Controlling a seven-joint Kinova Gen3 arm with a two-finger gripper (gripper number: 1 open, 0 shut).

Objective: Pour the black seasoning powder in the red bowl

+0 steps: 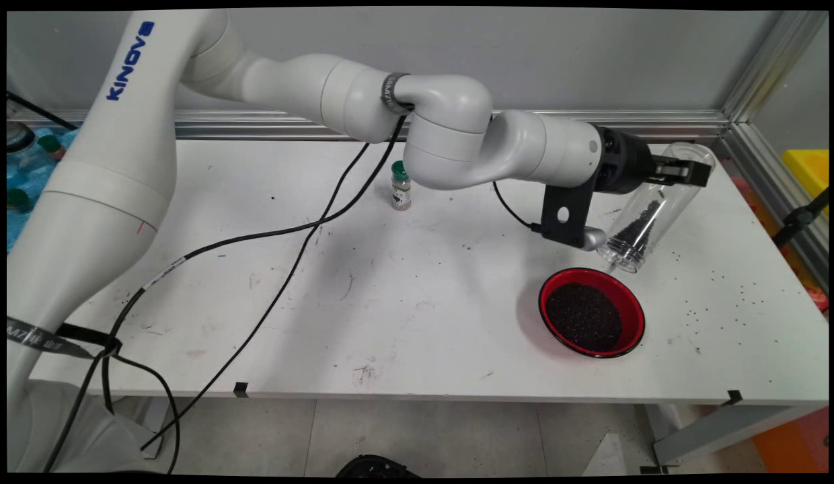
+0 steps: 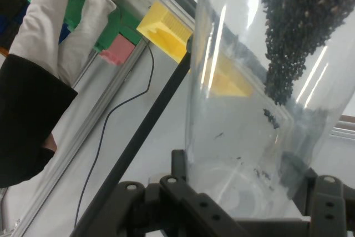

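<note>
My gripper (image 1: 686, 171) is shut on a clear plastic jar (image 1: 652, 208), held tilted with its open mouth pointing down and to the left. Black granules (image 1: 642, 225) lie inside the jar near its mouth. Just below the mouth a red bowl (image 1: 629, 302) sits on the table, filled with the same black granules (image 1: 583, 316). In the hand view the jar (image 2: 249, 109) fills the frame between my fingers (image 2: 327, 203), with the granules (image 2: 288, 43) gathered at the upper right.
A small bottle with a green cap (image 1: 401, 186) stands at the table's back middle. Loose black grains (image 1: 733, 282) are scattered on the table right of the bowl. Black cables (image 1: 282, 269) hang across the left half. A yellow box (image 1: 807, 168) sits beyond the right edge.
</note>
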